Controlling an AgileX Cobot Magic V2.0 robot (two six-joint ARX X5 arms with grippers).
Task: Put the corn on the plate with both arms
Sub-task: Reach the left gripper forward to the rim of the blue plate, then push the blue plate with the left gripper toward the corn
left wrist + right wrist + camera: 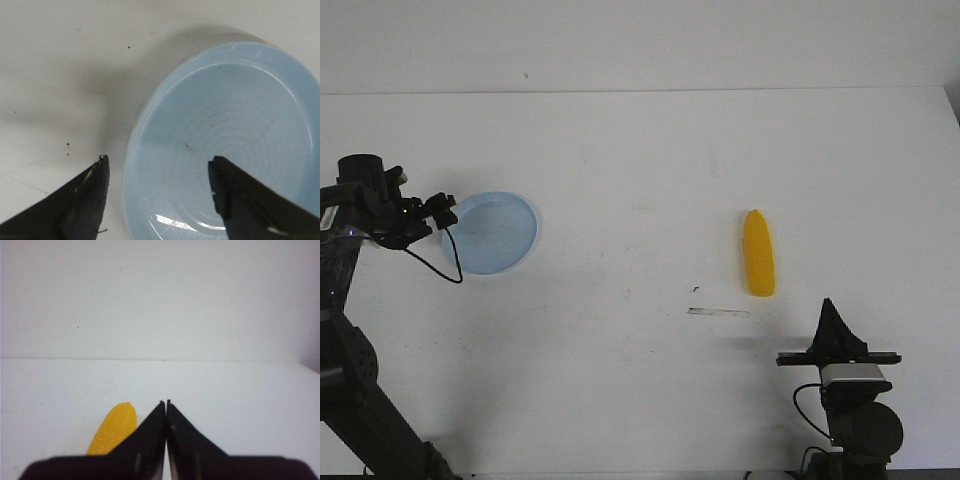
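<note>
A: Where's the task at?

B: Early, by my read. The corn [758,253] lies bare on the counter [640,180], right half, well apart from the plate [491,233] on the left. Nothing's lifted yet.

A: Left arm?

B: Left gripper [159,172] is spread wide, holding nothing. In the wrist view one finger sits outside the plate rim and the other over the plate's inside, so it straddles the near edge. Looks like it's setting up to pinch the rim, prob. to steady or shift the plate.

A: Right?

B: Right gripper [165,407] is clenched, fingertips pressed together, empty. It's parked low near the robot's base, corn just ahead and a bit to its left.

A: Corn orientation?

B: Long axis runs nearly front-to-back, away from the robot w/ a slight tilt. Tapered end points away toward the far edge, blunt end faces the right arm.

A: Next move?

B: My guess: right gripper needs to open, reach fwd, and come down across the cob's short width, fingers either side of the long axis near mid-length. Cob's bumpy but round, so an off-centre pinch could roll it. Then carry across to the plate, which is wider than the cob.
</note>
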